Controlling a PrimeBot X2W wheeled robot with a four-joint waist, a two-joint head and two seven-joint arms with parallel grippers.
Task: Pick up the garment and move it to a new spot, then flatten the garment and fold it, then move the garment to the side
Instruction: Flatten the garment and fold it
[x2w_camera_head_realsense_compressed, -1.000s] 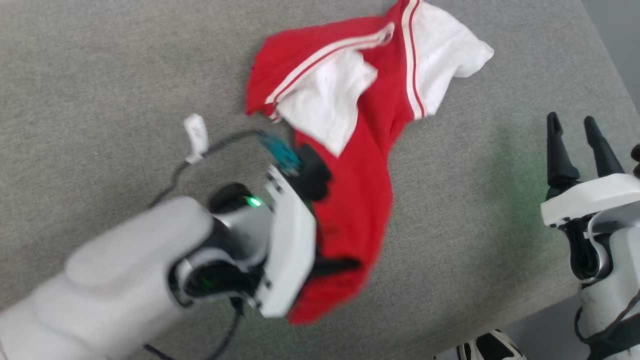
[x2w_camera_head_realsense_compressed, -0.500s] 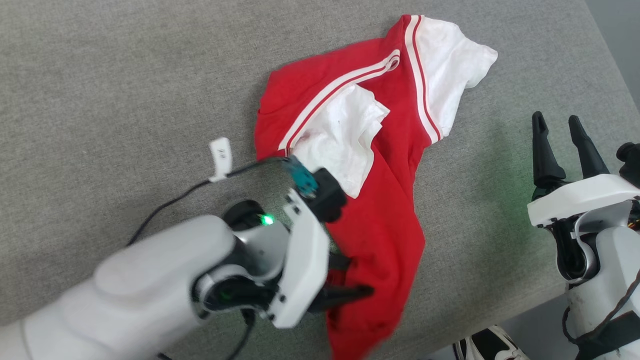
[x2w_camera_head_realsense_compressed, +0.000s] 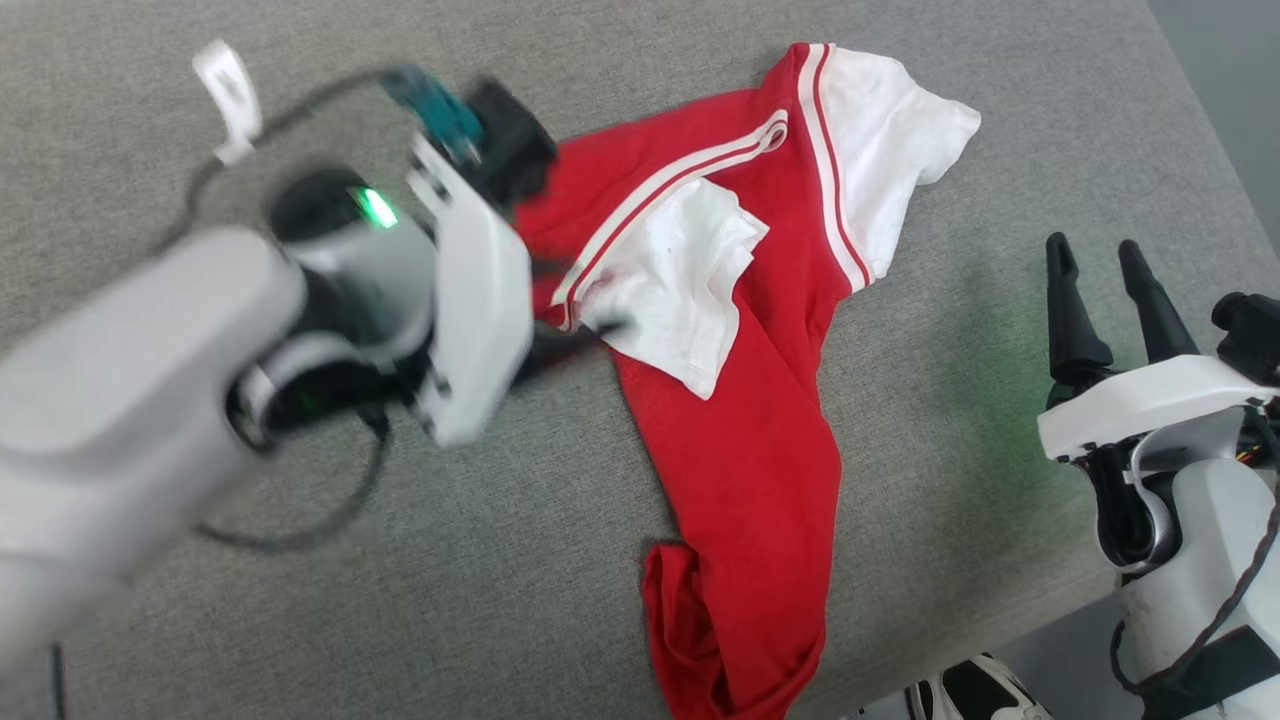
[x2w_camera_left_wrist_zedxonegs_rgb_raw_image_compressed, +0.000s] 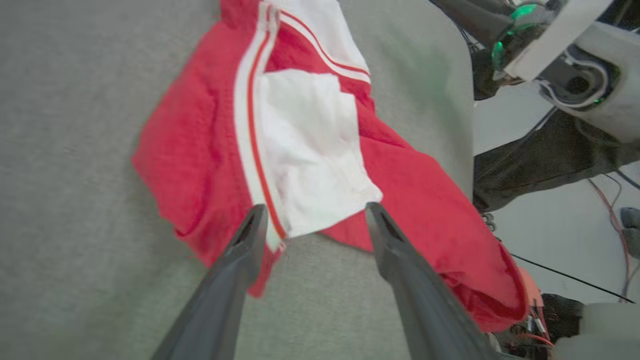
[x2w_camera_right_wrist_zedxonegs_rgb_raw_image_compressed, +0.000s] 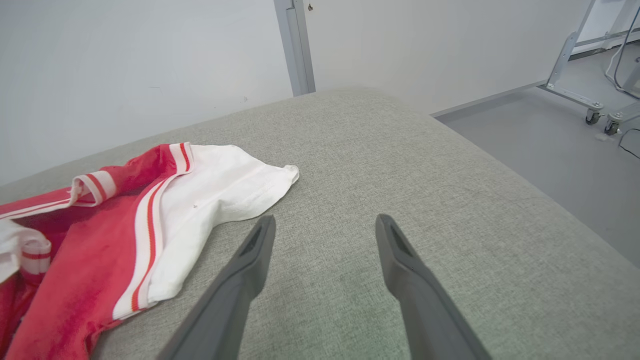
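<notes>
- Grey woven table top; garment (x2w_camera_head_realsense_compressed: 760, 470) crumpled on it, running 1 to 6 o'clock in head view.
- White wall (x2w_camera_right_wrist_zedxonegs_rgb_raw_image_compressed: 125, 65) behind; grey floor (x2w_camera_right_wrist_zedxonegs_rgb_raw_image_compressed: 550, 130), castored frame (x2w_camera_right_wrist_zedxonegs_rgb_raw_image_compressed: 567, 47) at 2 o'clock.
- Left gripper (x2w_camera_left_wrist_zedxonegs_rgb_raw_image_compressed: 316, 209) jaws wide at garment's edge, holding nothing; right gripper (x2w_camera_right_wrist_zedxonegs_rgb_raw_image_compressed: 325, 220) wide, empty.

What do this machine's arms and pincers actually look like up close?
The left forearm is a smooth, rounded, pale grey shell. The left gripper and right gripper each have two long, dark, tapering fingers on a flat white plate. At the left wrist there is a glowing green light, a thin black cable, a white tag and a teal connector.
</notes>
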